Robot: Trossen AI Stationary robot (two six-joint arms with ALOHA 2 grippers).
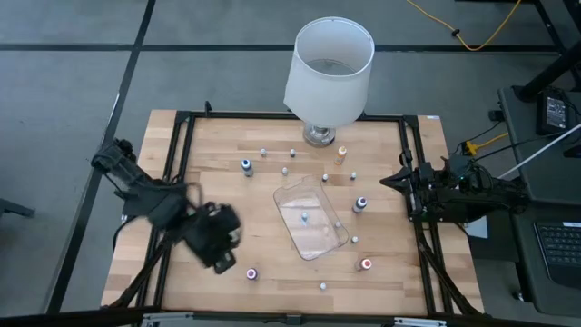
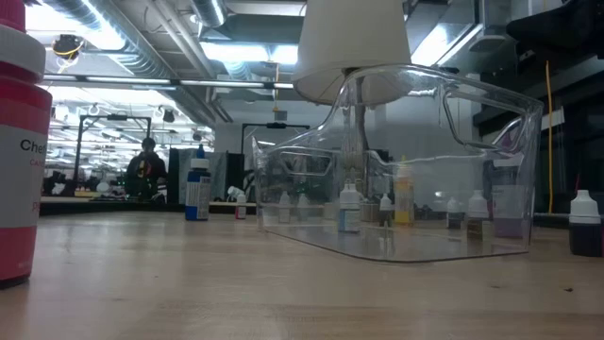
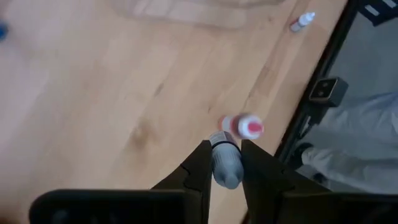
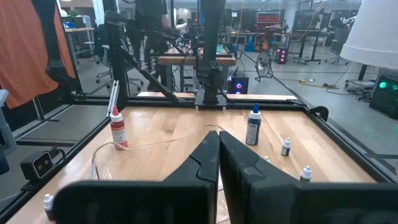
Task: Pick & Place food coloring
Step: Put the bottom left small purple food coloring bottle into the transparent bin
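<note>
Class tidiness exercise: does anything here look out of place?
The tray lies askew to the table edges with one bottle inside; other bottles are scattered around it. The left gripper, front left, grips one; the right gripper waits at the right edge.

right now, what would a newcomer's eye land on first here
The large white lamp at the table's far edge dominates, with the clear plastic tray mid-table holding one small bottle and tiny food coloring bottles scattered over the wood around it. On the left side, the left gripper is closed on a small bottle with a grey cap, while the right gripper waits shut at the right edge.
</note>
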